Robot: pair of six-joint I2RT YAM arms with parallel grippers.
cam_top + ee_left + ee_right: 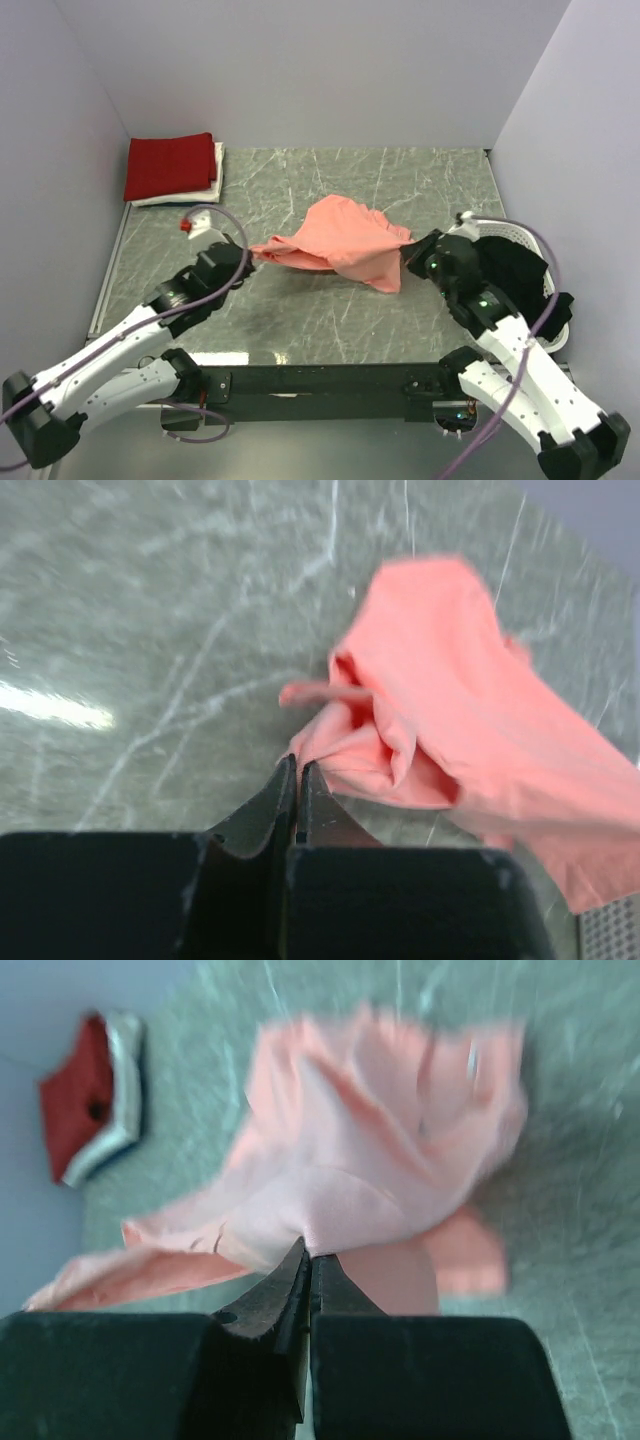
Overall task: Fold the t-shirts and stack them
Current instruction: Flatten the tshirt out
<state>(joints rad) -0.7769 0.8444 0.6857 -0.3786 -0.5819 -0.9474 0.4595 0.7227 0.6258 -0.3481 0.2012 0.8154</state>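
A crumpled salmon-pink t-shirt hangs stretched between both grippers over the middle of the table. My left gripper is shut on its left edge, and my right gripper is shut on its right edge. At the back left corner a folded deep red t-shirt lies on top of a folded white t-shirt. That stack also shows in the right wrist view as the red t-shirt. A black t-shirt sits in the basket on the right.
The white slatted basket stands at the table's right edge, behind my right arm. The grey marbled table is walled in on three sides. A black rail runs along the near edge.
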